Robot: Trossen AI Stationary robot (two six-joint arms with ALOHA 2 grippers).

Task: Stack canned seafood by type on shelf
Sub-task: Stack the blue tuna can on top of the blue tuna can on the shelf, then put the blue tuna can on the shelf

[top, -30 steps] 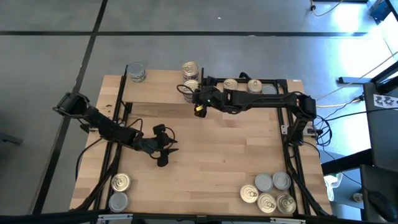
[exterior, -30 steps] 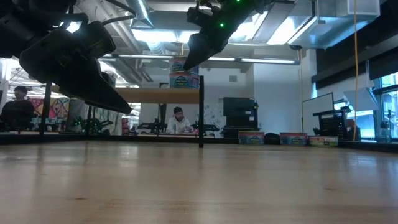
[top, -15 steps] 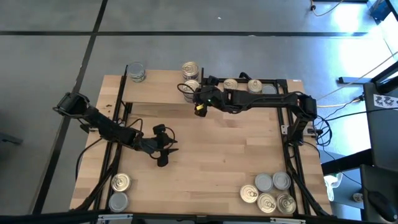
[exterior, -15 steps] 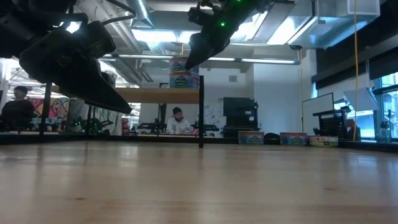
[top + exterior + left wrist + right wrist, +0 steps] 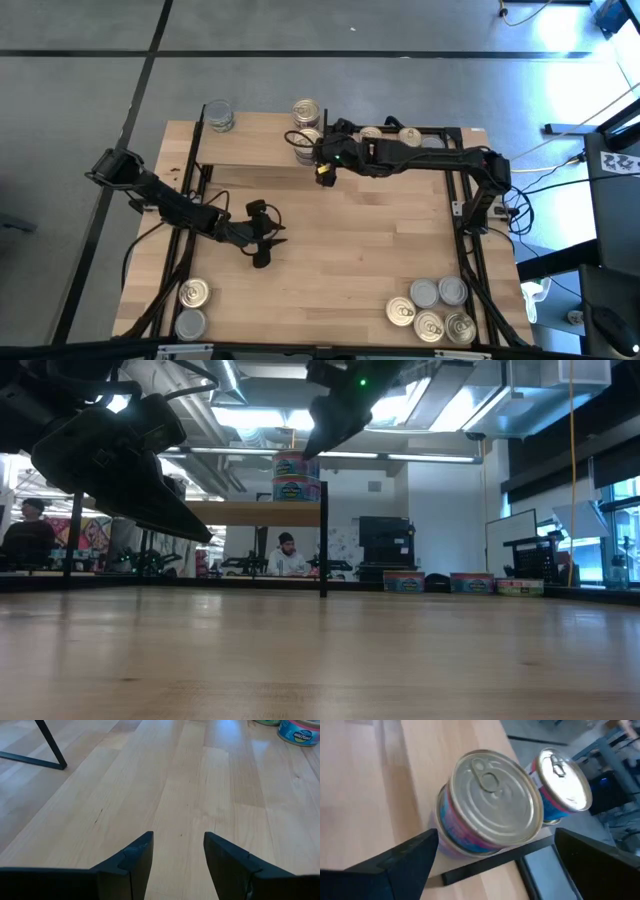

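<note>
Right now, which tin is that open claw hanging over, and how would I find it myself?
Start at the raised light-wood shelf along the table's far edge. At its right-hand end, by the black upright, sit two stacks of tins; the right gripper hangs open over the nearer stack. Its top tin has a pull-tab lid and a pink-and-blue label.

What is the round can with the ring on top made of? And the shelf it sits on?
The can looks like metal: its pull-tab lid is shiny and pale gold-silver, with pressed rings. A bright blue and pink label, probably paper or print, wraps its side. The shelf looks like light wood, since grain lines show, with a thin black edge that seems to be metal. The open right gripper is right by the can.
</note>
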